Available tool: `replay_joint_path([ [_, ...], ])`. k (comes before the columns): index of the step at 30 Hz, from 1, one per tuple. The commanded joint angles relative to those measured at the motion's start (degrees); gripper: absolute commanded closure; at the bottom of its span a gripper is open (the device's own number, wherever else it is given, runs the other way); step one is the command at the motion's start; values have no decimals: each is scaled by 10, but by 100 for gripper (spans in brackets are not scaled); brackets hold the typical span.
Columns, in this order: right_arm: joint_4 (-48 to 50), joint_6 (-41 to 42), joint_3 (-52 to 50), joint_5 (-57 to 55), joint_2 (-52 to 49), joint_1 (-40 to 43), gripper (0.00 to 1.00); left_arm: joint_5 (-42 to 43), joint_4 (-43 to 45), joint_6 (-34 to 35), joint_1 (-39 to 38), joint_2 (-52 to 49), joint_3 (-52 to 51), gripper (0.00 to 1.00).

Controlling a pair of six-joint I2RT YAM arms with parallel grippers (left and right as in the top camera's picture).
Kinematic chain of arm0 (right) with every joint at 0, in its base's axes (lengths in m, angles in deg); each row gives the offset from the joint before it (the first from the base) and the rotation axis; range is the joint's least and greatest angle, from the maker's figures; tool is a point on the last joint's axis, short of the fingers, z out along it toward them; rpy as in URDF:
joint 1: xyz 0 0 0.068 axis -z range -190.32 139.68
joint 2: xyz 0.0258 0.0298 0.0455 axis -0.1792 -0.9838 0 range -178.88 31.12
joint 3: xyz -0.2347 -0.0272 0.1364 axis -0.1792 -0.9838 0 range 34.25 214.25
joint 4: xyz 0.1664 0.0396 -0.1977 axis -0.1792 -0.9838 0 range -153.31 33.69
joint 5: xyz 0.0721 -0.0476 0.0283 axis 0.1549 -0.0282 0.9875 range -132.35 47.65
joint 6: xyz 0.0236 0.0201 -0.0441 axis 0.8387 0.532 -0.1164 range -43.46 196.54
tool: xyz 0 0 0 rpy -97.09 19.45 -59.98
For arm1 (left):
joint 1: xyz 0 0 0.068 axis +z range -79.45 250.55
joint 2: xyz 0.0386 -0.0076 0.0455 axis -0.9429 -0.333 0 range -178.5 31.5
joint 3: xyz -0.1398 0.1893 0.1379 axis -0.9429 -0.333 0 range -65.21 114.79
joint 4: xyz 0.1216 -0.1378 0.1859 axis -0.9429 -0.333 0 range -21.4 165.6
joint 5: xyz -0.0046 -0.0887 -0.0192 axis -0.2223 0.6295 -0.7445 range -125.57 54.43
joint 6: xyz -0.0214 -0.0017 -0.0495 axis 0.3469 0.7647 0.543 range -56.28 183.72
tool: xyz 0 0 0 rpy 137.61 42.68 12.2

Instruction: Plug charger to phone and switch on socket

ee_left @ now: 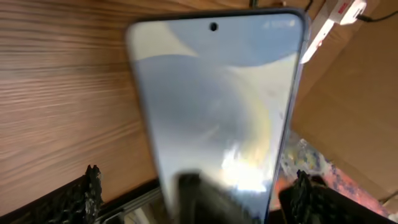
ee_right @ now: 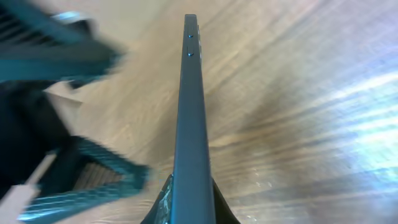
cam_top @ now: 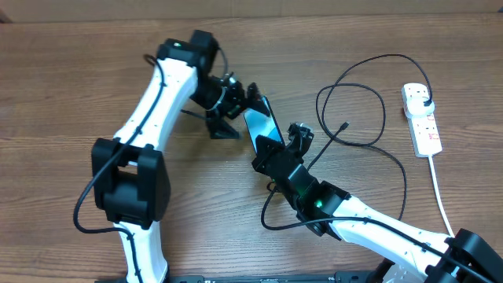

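Note:
The phone (cam_top: 263, 124) is held up off the table, tilted on edge, between the two grippers. My right gripper (cam_top: 277, 156) is shut on its lower end; in the right wrist view the phone (ee_right: 191, 118) shows edge-on between the fingers (ee_right: 190, 202). My left gripper (cam_top: 239, 110) is open beside the phone, facing its screen; in the left wrist view the pale-blue screen (ee_left: 217, 99) fills the gap between the spread fingers (ee_left: 199, 193). The charger (cam_top: 369, 102) lies looped on the table with its connector tip (cam_top: 344, 126) free, and its plug (cam_top: 425, 100) sits in the socket (cam_top: 424, 130).
The socket's thick white cord (cam_top: 440, 192) runs down the right side towards the table's front edge. The charger cable also trails under my right arm (cam_top: 271, 212). The socket also shows at the top right of the left wrist view (ee_left: 336, 12).

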Motion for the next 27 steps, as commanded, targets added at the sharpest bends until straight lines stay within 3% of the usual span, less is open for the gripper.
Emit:
replay_joint_path([
  [1,-14,51,7,27,25,20,96,31,-13,-83,41,5,16,0],
  [6,-18,125,7,133,28,79,96,71,-51,-162,87,41,18,0],
  [11,-2,128,7,244,28,139,96,78,-121,-298,141,122,18,4],
  [20,17,128,7,357,28,174,96,61,-180,-454,252,313,11,0],
  [24,41,128,7,382,28,174,96,61,-150,-456,278,380,-30,0],
  [27,56,133,7,383,28,174,96,71,-73,-389,276,411,-109,0],
])
